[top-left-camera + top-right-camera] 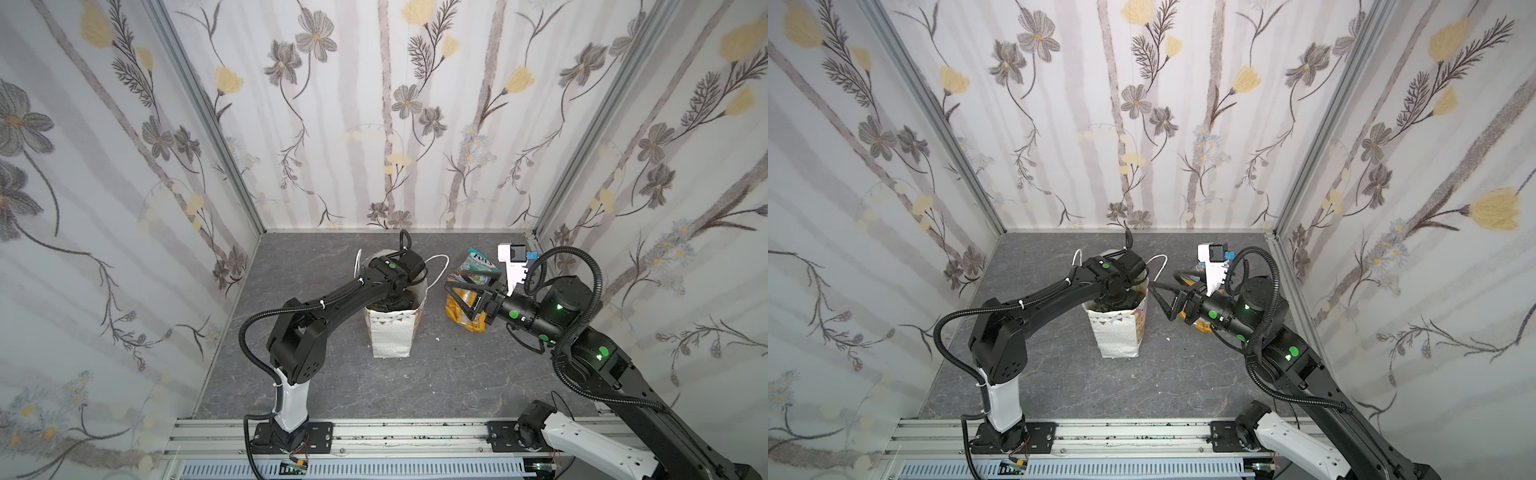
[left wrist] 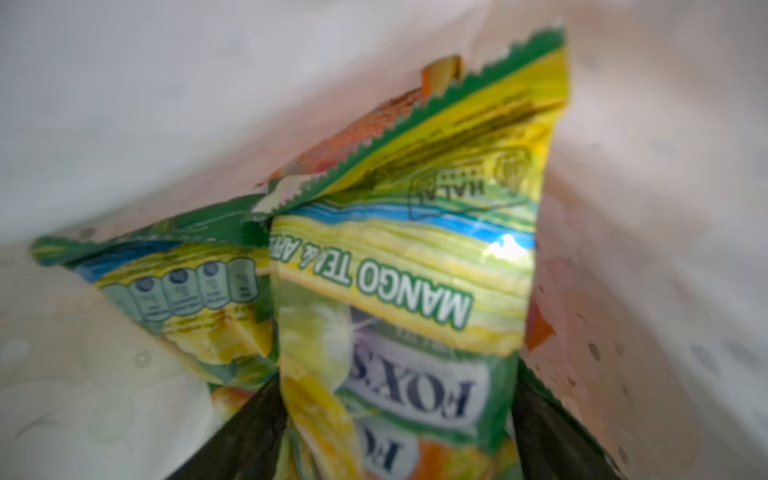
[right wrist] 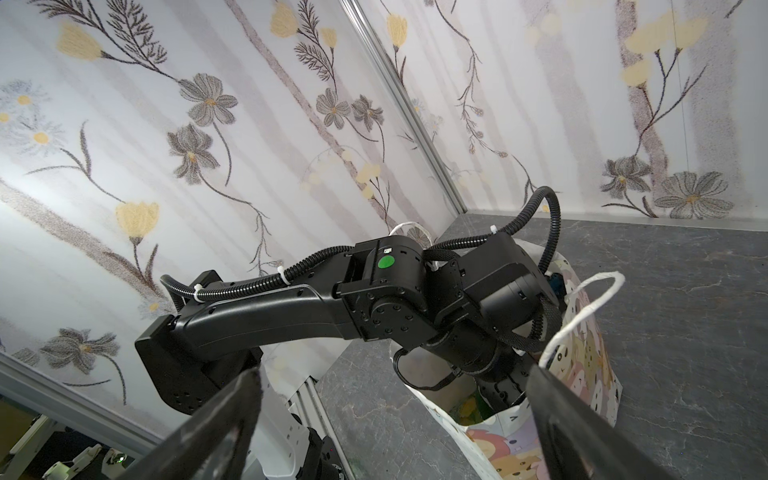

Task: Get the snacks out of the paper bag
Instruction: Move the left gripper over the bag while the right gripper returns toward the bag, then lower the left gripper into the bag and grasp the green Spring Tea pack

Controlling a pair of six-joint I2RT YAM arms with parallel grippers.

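Left tool (image 2: 397, 374) deep inside the upright paper bag (image 1: 390, 336) mid-bench (image 1: 415, 386), straddling a yellow-green FOX'S packet (image 2: 399, 291) to pull it, clamped or not I can't tell, while right tool (image 1: 457, 302) hangs wide open over the unloaded snacks (image 1: 478, 262) at far right.

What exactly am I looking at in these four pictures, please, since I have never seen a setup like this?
Two black robot arms work at a grey table, each ending in a two-fingered gripper. Two pictures look down on the whole scene; the other two come from cameras on the arms' wrists. The left gripper is inside the white paper bag, its fingers either side of a yellow-green FOX'S packet; whether it grips it is unclear. A second yellow-green packet lies beside it. The right gripper hangs open and empty by snacks already on the table: a teal FOX'S packet and an orange chip bag.
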